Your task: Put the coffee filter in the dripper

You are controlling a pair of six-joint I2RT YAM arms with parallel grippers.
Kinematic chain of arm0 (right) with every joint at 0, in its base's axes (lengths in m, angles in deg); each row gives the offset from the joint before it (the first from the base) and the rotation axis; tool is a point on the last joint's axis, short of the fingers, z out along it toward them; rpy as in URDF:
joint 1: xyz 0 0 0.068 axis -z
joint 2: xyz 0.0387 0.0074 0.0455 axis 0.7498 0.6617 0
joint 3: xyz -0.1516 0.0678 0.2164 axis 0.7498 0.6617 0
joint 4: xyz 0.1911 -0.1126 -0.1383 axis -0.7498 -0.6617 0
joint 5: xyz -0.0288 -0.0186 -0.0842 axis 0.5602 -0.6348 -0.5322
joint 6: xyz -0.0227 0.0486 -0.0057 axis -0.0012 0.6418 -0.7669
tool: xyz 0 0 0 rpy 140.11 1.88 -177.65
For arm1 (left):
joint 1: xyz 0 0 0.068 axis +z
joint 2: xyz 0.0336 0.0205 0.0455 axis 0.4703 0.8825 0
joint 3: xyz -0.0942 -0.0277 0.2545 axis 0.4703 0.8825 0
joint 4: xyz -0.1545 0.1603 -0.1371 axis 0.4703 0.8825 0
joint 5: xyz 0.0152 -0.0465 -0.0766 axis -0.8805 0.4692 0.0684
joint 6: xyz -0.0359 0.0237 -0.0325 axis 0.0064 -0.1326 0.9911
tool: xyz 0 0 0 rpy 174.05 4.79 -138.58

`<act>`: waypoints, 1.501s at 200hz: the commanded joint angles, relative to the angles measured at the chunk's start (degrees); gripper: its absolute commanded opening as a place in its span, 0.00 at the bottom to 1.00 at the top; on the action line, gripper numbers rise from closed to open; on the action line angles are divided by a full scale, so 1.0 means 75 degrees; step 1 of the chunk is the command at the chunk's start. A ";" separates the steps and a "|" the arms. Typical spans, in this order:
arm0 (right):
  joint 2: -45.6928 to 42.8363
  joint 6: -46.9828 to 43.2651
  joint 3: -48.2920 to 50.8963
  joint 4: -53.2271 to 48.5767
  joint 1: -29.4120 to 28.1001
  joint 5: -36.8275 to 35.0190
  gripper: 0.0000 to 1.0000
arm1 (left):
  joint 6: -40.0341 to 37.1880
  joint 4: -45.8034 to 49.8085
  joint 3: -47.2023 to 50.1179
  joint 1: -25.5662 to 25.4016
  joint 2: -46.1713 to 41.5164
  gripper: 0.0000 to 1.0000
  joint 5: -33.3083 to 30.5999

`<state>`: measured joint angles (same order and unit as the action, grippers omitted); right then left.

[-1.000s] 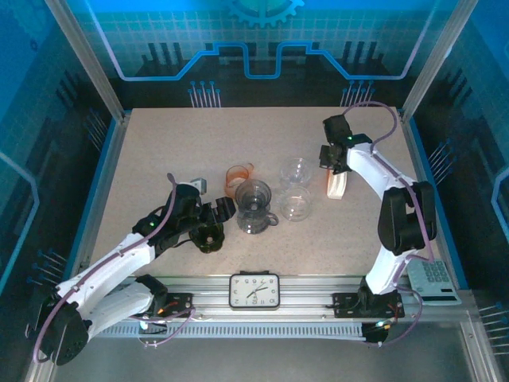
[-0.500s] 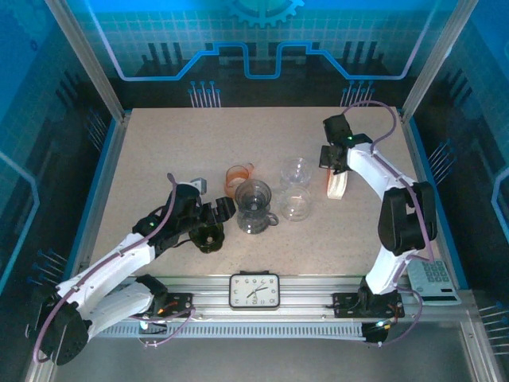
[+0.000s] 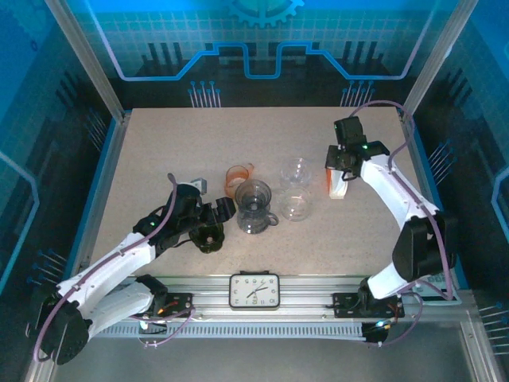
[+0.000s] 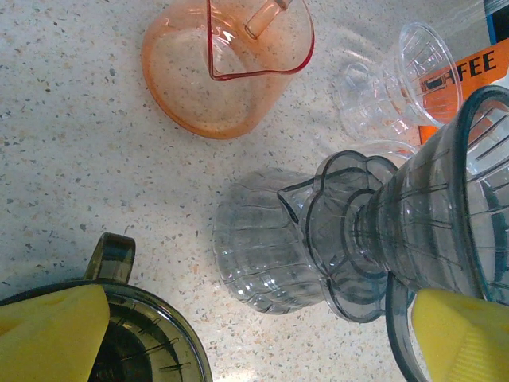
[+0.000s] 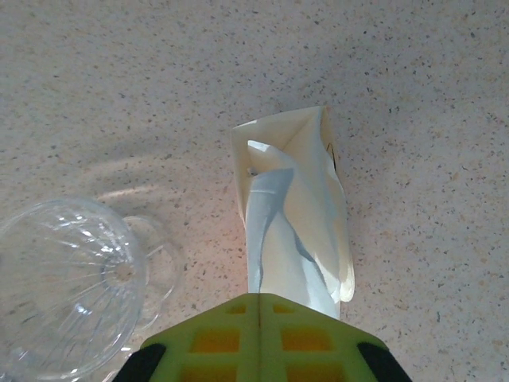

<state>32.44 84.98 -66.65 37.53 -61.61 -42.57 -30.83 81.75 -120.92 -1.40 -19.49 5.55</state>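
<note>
1. Analogue clock (image 3: pixel 254 290): on the rail at the near edge, between the two arm bases.
2. Calculator (image 3: pixel 433 280): near right corner, beside the right arm's base.
3. Left gripper (image 3: pixel 213 223): low over the table, left of centre. Its yellow fingers (image 4: pixel 52 330) are spread fully apart and grasp nothing.
4. Smoky dark dripper (image 4: pixel 135 334): directly under the left finger, handle pointing away.
5. Grey dripper (image 3: pixel 254 205): seated on a ribbed grey server (image 4: pixel 262 247), centre of the table, just ahead of the left gripper's open fingers and near the right-hand one. No paper is visible inside it.
6. Clear dripper (image 3: pixel 296 205): just right of the grey dripper.
7. Orange server (image 3: pixel 238 175): just beyond the grey dripper, rim up.
8. Second clear dripper (image 3: pixel 296 169): behind the first.
9. Right gripper (image 5: pixel 260 298): right of the clear drippers, fingers pressed fully together on the coffee filter.
10. Coffee filter (image 5: pixel 294 215): cream paper, folded and creased, pinched by one end and extending away from the fingertips over its open packet, well apart from the grey dripper. Whether its free end touches the table cannot be told.
11. Orange printed packet (image 4: pixel 469 72): partly seen behind the clear drippers.
</note>
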 commanded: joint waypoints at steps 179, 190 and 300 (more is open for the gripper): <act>-0.2287 -0.1432 -0.1251 -0.1923 -0.2713 0.3829 0.00 | -0.0619 0.2488 -0.2400 0.0329 0.0451 0.93 0.0505; -0.2134 -0.1434 -0.1481 -0.2093 -0.2868 0.3815 0.00 | -0.0645 0.2562 -0.2462 0.0352 0.0513 0.92 0.0513; 0.0307 -0.1766 -0.4018 -0.4052 -0.4144 0.2887 0.00 | -0.0804 0.2456 -0.2643 0.0566 0.0433 0.94 0.1488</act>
<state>30.98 73.44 -91.90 13.05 -90.59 -18.62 -35.53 99.69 -139.15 2.03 -15.66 12.70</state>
